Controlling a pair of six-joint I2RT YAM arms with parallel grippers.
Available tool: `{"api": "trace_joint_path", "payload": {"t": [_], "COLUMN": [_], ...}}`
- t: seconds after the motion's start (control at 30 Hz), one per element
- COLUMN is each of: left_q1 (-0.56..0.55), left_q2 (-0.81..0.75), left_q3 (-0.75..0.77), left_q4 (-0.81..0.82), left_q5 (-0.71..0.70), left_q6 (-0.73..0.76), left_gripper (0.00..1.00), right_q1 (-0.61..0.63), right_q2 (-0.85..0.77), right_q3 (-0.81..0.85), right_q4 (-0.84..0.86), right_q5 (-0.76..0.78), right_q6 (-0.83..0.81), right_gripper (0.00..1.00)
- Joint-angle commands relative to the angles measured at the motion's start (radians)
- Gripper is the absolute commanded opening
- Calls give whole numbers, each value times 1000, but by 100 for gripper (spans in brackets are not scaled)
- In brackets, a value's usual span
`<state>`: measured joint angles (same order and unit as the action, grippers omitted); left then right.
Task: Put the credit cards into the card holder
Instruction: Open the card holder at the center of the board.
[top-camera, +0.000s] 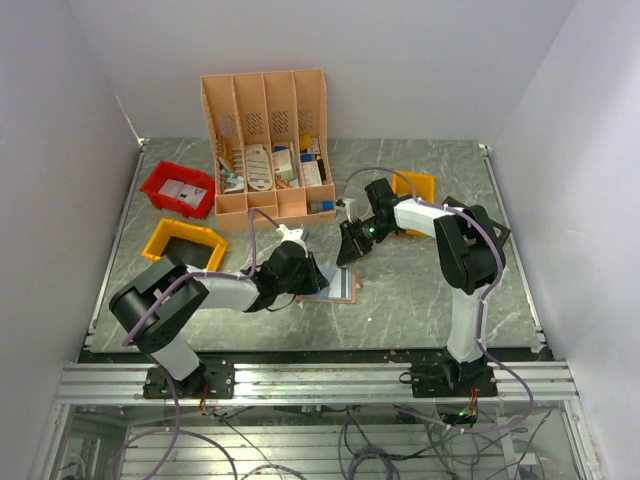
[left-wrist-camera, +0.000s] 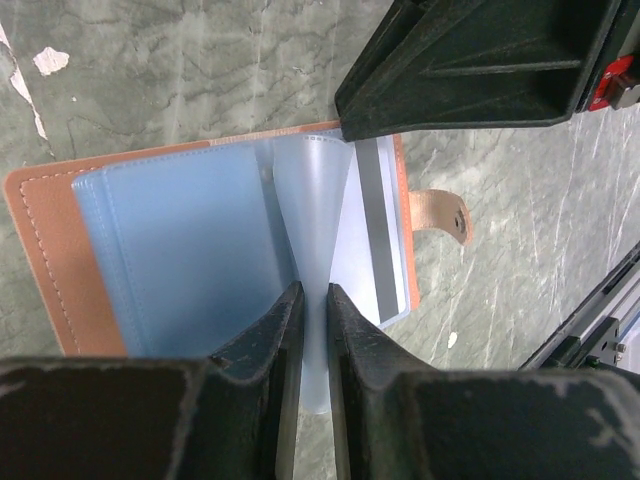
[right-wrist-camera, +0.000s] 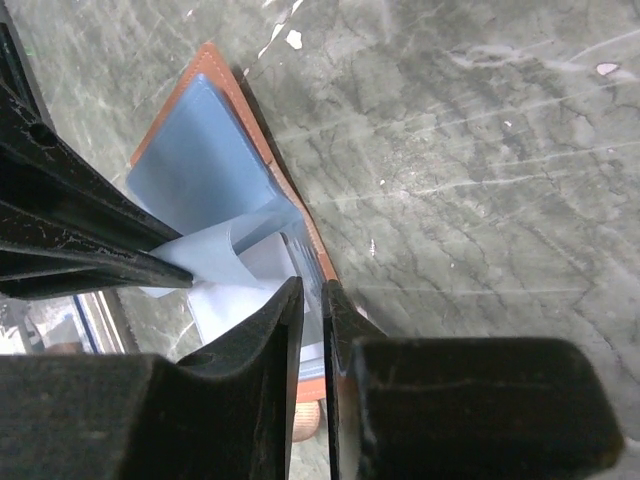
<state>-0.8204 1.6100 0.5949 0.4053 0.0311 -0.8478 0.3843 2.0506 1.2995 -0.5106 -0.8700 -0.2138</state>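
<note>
Table (top-camera: 420, 290): bare marble right and near. Peach organiser (top-camera: 262, 110) at far centre holds leaflets and small boxes. Card holder (left-wrist-camera: 40, 250) lies open at centre; left gripper (left-wrist-camera: 312, 295) pinches its clear pocket (left-wrist-camera: 312, 200), right gripper (right-wrist-camera: 312, 295) is slightly open at its edge.

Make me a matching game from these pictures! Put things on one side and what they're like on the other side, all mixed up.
Things
1. card holder
2. red bin
3. peach organiser
4. left gripper

What they're like
A. stands tall at the back
B. pinches a clear pocket sheet
C. lies open
D. has a white paper inside

Pairs: 1-C, 2-D, 3-A, 4-B
</note>
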Motion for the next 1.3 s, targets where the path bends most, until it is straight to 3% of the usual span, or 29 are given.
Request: {"api": "trace_joint_path", "payload": {"t": [0.0,0.2,0.37,0.5,0.87,1.13,1.27], "left_q1": [7,8,8,7,8,8,8], "left_q2": [-5,-18,-47,-89,-178,-357,-458], "left_q3": [-5,-5,-2,11,36,-14,-65], "left_q4": [64,63,26,-40,-220,-229,-128], "left_q5": [25,26,9,-28,-108,-118,-37], "left_q6": [-8,-10,-6,15,76,111,124], "left_gripper": [26,27,49,55,49,50,46], "right_q1": [30,57,56,65,100,189,230], "right_q2": [3,9,-22,-25,-10,31,84], "right_q3": [0,19,10,10,23,28,28], "right_q4": [19,-1,-2,-8,-17,13,48], "right_q5": [22,-48,-110,-143,-80,-135,-186], "right_q6": [3,-11,-27,-35,-36,6,61], "right_gripper": [13,9,8,8,9,12,14]}}
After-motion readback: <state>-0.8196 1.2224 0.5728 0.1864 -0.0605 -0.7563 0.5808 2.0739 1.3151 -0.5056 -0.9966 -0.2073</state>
